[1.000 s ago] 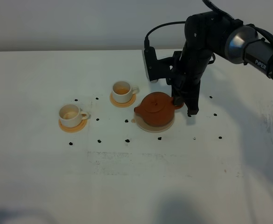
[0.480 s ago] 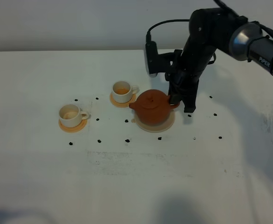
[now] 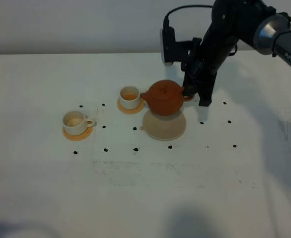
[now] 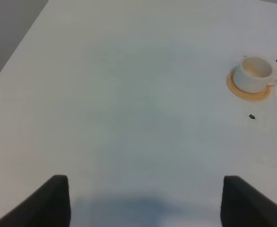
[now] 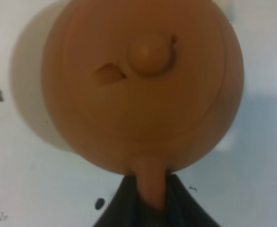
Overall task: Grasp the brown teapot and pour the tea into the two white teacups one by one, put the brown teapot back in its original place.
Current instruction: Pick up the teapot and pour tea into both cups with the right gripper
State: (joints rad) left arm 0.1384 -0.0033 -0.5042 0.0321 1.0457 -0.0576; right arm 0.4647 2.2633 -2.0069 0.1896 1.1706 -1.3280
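The brown teapot [image 3: 164,97] hangs in the air above its pale beige trivet [image 3: 164,127], the original place, which lies bare. My right gripper [image 3: 191,94] is shut on the teapot's loop handle, and the spout points left toward the nearer white teacup [image 3: 130,96]. The second white teacup [image 3: 76,122] stands further left; each cup sits on an orange-tan coaster. From the right wrist I look down on the teapot's lid [image 5: 145,71], with the gripper [image 5: 149,195] clamping the handle and the trivet [image 5: 27,99] showing below. My left gripper [image 4: 143,208] stands open over bare table, a teacup [image 4: 253,74] ahead of it.
Small black marks [image 3: 135,148] dot the white table [image 3: 145,198] around the cups and trivet. The right arm [image 3: 235,25] reaches in from the back right. The table's far edge meets a grey wall.
The right gripper has lifted the teapot off the trivet and carried it up and slightly back. The trivet is now uncovered. Both cups stay put.
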